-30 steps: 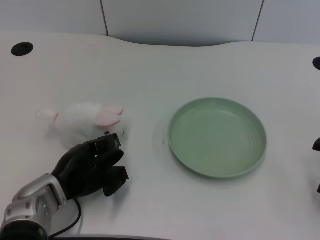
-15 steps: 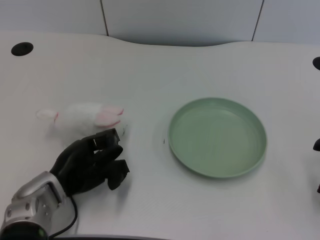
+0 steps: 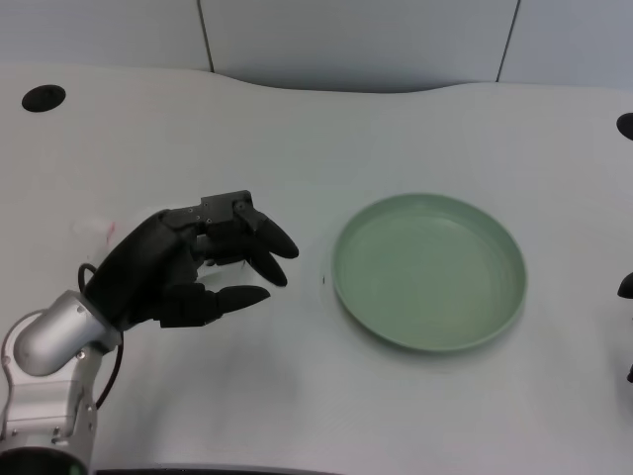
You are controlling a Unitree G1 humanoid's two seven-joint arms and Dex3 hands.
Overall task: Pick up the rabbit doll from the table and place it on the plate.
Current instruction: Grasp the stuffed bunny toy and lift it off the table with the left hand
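low on the left side of the head view, the black many-fingered left hand (image 3: 188,267) sits over the spot where the white plush rabbit doll (image 3: 96,228) lies, and covers nearly all of it. its fingers (image 3: 265,240) are curled forward and point right toward the plate, with the thumb below them and a gap between; whether they press on the doll underneath cannot be told, since the palm hides it. only a small pale tip of the rabbit doll with a faint pink mark shows just left of the hand, resting on the surface. the silver left forearm (image 3: 45,341) runs from the wrist down to the lower left corner, with a thin black cable looping beside it.

right of the fingers, a little apart from them, stands the round pale green plate (image 3: 429,271) with a raised rim, flat on the white surface (image 3: 326,139). a tiny dark speck lies on the surface between the fingertips and the plate's left rim. a dark round hole (image 3: 44,97) is set into the surface at far upper left. grey wall panels (image 3: 356,40) rise behind the surface's curved far edge.
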